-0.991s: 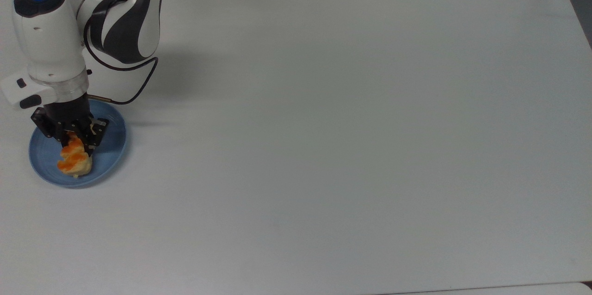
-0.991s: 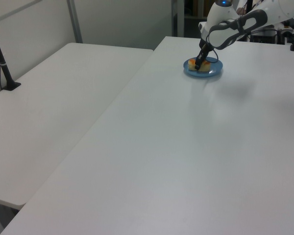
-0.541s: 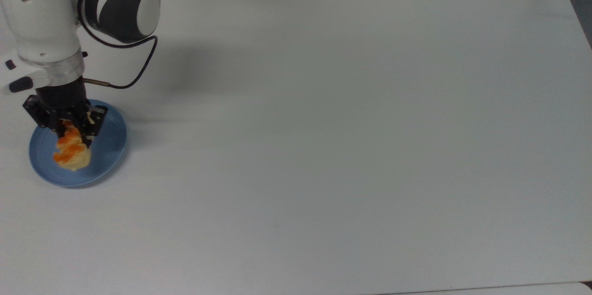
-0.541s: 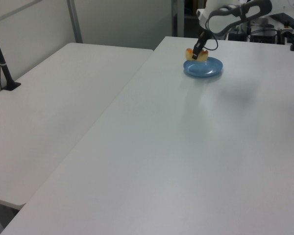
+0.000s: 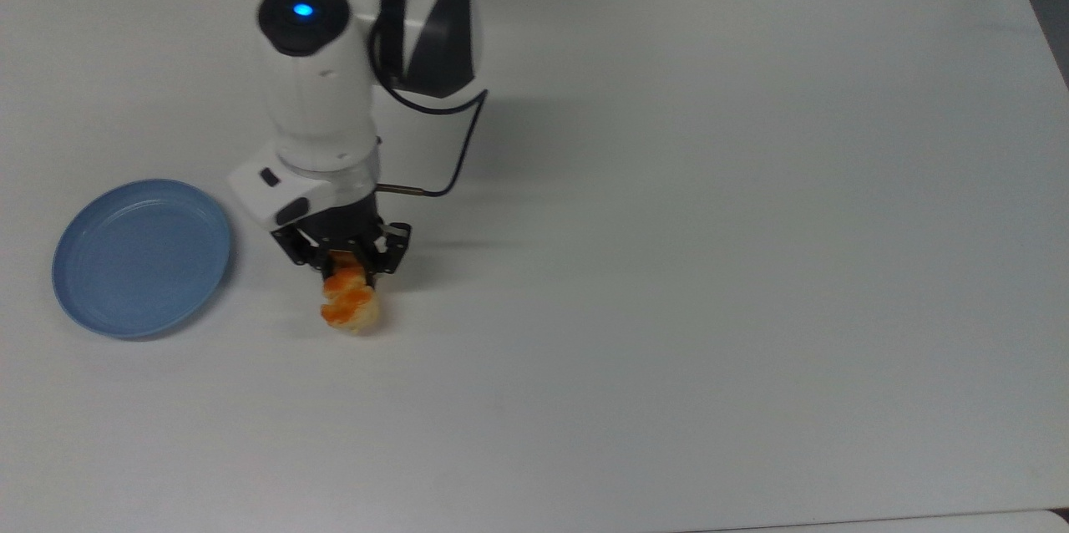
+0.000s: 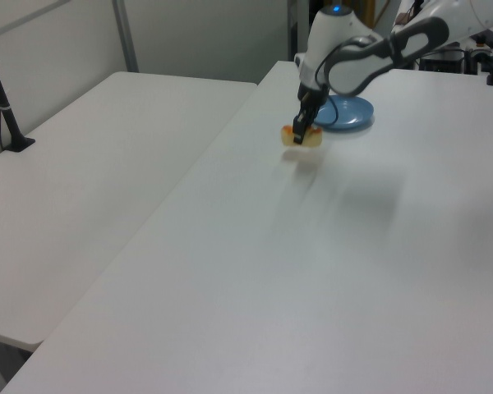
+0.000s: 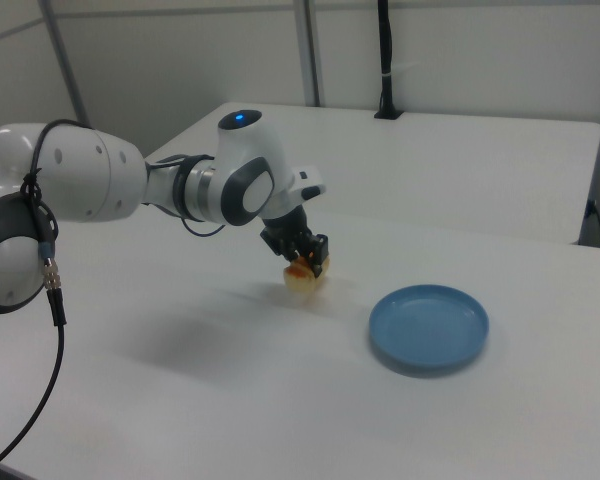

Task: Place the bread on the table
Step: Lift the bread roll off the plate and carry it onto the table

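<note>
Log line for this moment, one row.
gripper: shut on bread | bread: off blue plate, above table | phase: carry, not released

Table (image 5: 710,266): plain matte white, unpatterned; a soft grey shadow is cast on it beside the arm. Plate (image 5: 142,257): uniform mid-blue, with faint concentric rings seen in the top view. Bread (image 5: 349,307), near the plate: pale tan, marked with orange glazed patches. Gripper (image 5: 347,261), above the bread: black. Arm (image 5: 321,90), above the gripper: glossy white with dark grey-black joint bands; a small blue light is lit on a black cap. Cable (image 5: 455,157) beside the arm: black.
</note>
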You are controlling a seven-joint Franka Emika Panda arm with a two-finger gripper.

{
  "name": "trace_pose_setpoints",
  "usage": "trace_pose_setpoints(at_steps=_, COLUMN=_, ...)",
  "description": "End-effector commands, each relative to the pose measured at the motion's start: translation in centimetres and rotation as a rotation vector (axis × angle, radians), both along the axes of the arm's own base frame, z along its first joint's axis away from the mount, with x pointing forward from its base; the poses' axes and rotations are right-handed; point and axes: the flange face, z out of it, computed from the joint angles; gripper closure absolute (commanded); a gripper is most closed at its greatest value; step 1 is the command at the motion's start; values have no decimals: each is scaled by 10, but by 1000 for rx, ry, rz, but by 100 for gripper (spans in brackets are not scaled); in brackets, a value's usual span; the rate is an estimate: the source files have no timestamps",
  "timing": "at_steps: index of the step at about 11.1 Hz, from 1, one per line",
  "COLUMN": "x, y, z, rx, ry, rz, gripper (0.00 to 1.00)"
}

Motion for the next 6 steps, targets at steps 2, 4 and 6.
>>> trace_pose_setpoints(at_steps=2, x=-9, y=13, z=0, rx=-32, ry=16, rz=-29, gripper=0)
trace_pose_setpoints(at_steps=4, x=-7, y=23, z=11, rx=-34, ry=5, rz=-15, gripper=0)
trace_pose_setpoints(at_steps=6, x=-10, y=34, z=43, rx=-36, ry=24, rz=-9, gripper=0)
